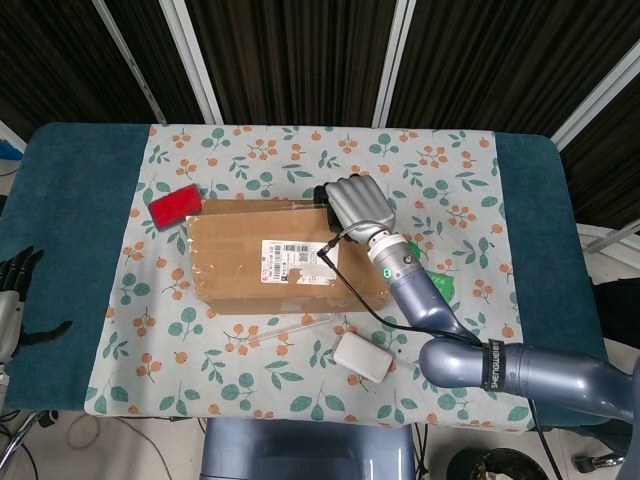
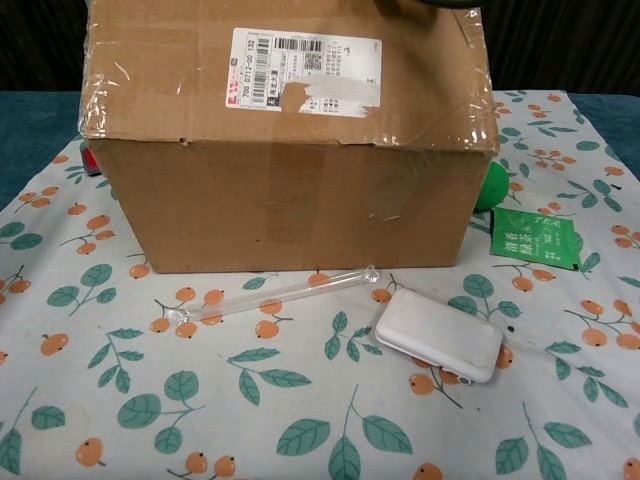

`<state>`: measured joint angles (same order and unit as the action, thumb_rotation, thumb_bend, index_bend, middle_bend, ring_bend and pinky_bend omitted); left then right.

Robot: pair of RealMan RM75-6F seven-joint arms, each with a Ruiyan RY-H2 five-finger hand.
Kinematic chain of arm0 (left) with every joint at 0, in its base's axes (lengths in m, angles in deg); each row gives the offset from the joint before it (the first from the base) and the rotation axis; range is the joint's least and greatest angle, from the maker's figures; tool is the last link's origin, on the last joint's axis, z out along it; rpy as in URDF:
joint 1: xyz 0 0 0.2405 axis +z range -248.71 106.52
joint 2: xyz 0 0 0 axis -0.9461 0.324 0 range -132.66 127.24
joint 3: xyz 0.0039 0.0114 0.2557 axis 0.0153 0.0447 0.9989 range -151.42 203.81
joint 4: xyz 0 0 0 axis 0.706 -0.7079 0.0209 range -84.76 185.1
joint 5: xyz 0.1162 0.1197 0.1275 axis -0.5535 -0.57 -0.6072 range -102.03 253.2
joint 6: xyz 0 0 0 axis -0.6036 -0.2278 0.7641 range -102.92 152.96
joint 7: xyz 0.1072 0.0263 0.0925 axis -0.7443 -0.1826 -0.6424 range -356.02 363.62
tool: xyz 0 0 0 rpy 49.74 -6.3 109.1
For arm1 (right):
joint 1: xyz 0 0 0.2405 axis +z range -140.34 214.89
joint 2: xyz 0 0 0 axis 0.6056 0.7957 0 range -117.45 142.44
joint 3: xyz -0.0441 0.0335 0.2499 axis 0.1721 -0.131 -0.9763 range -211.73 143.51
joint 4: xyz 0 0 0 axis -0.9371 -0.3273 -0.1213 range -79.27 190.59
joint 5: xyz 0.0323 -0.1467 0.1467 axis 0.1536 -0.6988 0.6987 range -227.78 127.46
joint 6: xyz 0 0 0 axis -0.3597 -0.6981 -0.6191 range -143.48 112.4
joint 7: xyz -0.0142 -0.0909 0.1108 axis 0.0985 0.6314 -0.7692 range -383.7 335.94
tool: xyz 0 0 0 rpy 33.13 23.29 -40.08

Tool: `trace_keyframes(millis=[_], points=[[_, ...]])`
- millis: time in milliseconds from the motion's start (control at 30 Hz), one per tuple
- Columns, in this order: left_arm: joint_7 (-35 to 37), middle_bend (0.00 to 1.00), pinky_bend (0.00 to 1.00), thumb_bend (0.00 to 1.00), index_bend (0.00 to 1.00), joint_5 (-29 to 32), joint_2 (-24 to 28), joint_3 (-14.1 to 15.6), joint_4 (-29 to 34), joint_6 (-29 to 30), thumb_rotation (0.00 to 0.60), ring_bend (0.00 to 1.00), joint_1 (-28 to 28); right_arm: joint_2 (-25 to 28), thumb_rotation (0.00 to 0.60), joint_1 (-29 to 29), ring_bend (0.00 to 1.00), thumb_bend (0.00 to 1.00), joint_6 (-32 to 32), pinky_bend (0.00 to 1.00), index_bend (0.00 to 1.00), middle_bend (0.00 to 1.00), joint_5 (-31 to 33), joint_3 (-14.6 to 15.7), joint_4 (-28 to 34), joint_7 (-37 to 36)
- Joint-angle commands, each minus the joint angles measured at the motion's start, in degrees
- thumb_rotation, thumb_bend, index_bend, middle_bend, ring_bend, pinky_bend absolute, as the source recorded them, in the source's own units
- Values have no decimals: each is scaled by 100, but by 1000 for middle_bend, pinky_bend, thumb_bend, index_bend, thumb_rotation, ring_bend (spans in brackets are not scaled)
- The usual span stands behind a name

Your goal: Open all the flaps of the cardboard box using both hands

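Box sits mid-bench on the patterned cloth, label up. Right hand lifts the box's far right top edge, fingers curled over it. Left hand at far left edge, off the cloth, fingers apart, holding nothing. Red block just beside box's far left corner. White case and glass rod lie near the box's front side.

Open table left of the cardboard box; a glass rod and white case crowd its front
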<state>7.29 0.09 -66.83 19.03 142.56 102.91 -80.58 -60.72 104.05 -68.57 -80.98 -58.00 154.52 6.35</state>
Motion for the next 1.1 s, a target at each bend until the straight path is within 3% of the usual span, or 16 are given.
trace_keyframes(millis=[33, 233, 567, 1100], points=[[-2, 0, 0, 35, 0, 7, 1, -1, 2, -3, 600, 0, 0, 187, 600, 118, 464, 1000, -72, 379, 529, 487, 210, -111, 177, 108], [3, 0, 0, 36, 0, 21, 8, 2, 17, -20, 600, 0, -1, 645, 600, 289, 464, 1000, -117, 379, 529, 487, 829, -94, 639, 454], [3, 0, 0, 36, 0, 31, 21, 12, 56, -34, 600, 0, 1, 1496, 600, 807, 465, 1000, -72, 380, 529, 488, 2480, 99, 1483, 1140], [3, 0, 0, 35, 0, 20, 20, 18, 70, -26, 600, 0, 3, 2257, 600, 1447, 480, 1000, -359, 398, 529, 505, 3737, 181, 2306, 1606]])
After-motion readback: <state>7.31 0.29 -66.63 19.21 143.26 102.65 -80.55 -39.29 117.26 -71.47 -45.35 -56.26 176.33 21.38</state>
